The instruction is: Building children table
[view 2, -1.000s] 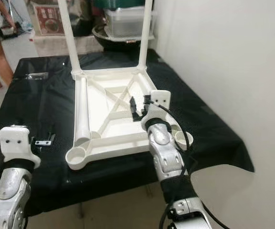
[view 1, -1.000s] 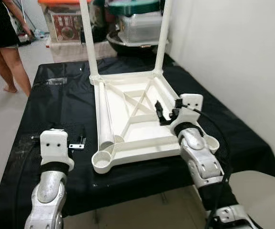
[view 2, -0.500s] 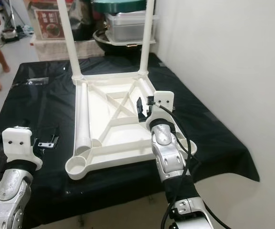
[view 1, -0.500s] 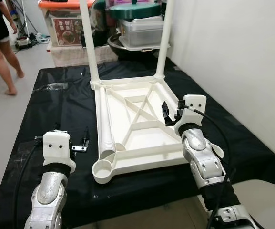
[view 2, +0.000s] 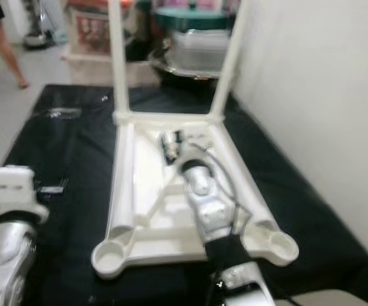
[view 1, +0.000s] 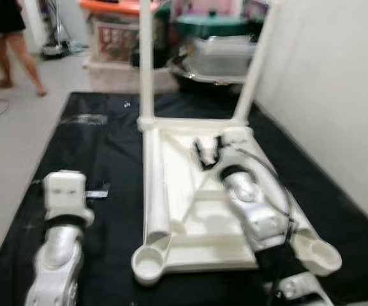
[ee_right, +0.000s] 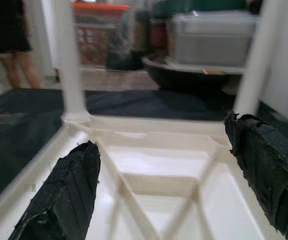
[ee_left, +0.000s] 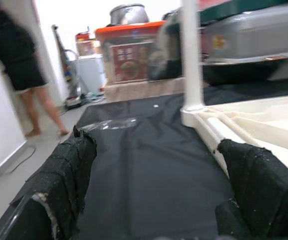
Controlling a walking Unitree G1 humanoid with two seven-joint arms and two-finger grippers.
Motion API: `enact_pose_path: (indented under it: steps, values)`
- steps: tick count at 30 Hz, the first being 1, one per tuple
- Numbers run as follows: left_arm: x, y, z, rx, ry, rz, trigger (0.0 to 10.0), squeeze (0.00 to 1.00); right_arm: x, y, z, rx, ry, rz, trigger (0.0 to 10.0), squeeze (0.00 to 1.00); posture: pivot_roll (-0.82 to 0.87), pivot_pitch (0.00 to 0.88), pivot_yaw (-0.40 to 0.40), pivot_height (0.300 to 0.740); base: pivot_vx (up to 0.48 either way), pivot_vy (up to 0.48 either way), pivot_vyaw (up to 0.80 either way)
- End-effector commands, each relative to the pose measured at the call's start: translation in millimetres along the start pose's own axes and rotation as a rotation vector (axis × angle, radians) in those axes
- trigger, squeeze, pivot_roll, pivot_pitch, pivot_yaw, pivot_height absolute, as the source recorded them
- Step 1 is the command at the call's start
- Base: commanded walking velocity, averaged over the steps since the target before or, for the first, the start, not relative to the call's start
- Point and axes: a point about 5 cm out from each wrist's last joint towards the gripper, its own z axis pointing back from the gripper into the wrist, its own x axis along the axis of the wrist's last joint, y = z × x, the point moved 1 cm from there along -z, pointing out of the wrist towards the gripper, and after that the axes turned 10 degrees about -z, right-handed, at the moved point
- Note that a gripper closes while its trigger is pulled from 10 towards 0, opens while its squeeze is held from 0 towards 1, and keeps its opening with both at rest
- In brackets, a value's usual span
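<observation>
A white plastic children's table (view 1: 228,245) lies upside down on the black cloth (view 1: 101,146). Two white legs (view 1: 147,64) stand upright in its far corner sockets. A third, loose leg (view 1: 157,197) lies inside along the left rim. Both near corner sockets (view 1: 147,262) are empty. My right gripper (view 1: 206,152) hovers over the crossed ribs near the far edge, open with nothing between its fingers (ee_right: 69,200). Beside the table's left rim, my left gripper (ee_left: 156,145) is well above the cloth, open and empty.
Storage boxes (view 1: 117,35) and a lidded pot (view 1: 212,29) stand on the floor behind the table. A white wall (view 1: 337,95) runs close along the right. At the back left a person (view 1: 5,38) stands on the floor.
The camera has moved in closer and the picture is blurred. My right gripper has moved farther over the table's underside toward the upright legs. The person has walked farther off.
</observation>
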Motion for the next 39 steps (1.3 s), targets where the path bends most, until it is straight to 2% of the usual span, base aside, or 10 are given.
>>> enact_pose_path:
  steps: [1,11,18,22,24,28,31,32,34,39]
  values:
    - [0,-3.9,-0.1,-0.01,0.007,-0.016,10.0,0.0,-3,-1.3,0.1,-0.005,0.018,0.0,10.0,0.0,0.07,0.0,-0.082,0.74,0.0,-0.48,0.0]
    - [-1,-5.5,-1.1,-0.011,0.009,-0.012,10.0,0.0,-6,-1.8,-0.2,0.005,0.033,0.028,10.0,0.0,0.07,0.0,-0.086,0.74,0.0,-0.48,0.34]
    - [-1,-4.1,-0.8,0.001,0.008,0.012,10.0,0.0,-7,-6.9,-0.6,0.008,0.034,-0.007,10.0,0.0,0.07,0.0,-0.092,0.74,0.0,0.0,0.23]
    - [-1,-4.0,-0.7,0.001,0.01,0.013,10.0,0.0,-9,-4.9,3.1,0.13,0.029,0.093,10.0,0.0,0.07,0.0,-0.094,0.74,0.0,0.0,0.0]
    - [-1,-4.0,-0.7,0.002,0.012,0.013,10.0,0.0,-14,-8.9,10.1,0.264,0.042,0.253,10.0,0.0,0.07,0.0,-0.093,0.74,0.0,0.0,0.0]
    - [-1,-3.7,-0.6,0.002,0.013,0.013,10.0,0.0,-16,-14.9,18.3,0.423,0.089,0.344,10.0,0.0,0.06,0.0,-0.088,0.74,0.0,0.0,0.0]
    - [-2,-3.6,-0.9,-0.001,0.013,0.014,10.0,0.0,-2,-41.0,28.1,0.615,0.181,0.39,10.0,0.0,0.04,0.0,-0.078,0.74,0.0,0.0,0.0]
    - [-2,-3.6,-0.9,-0.001,0.013,0.014,10.0,0.0,-2,-41.0,28.1,0.615,0.181,0.39,10.0,0.0,0.04,0.0,-0.078,0.74,0.0,0.0,0.0]
    - [-2,-4.3,-1.4,-0.005,0.013,0.016,10.0,0.0,8,-62.7,41.7,0.797,0.297,0.418,10.0,0.0,0.04,0.0,-0.075,0.74,0.0,0.0,0.0]
    - [-3,-4.6,-1.5,-0.006,0.013,0.017,10.0,0.0,3,-83.8,55.8,0.92,0.42,0.486,10.0,0.0,0.04,0.0,-0.076,0.74,0.0,0.0,0.0]
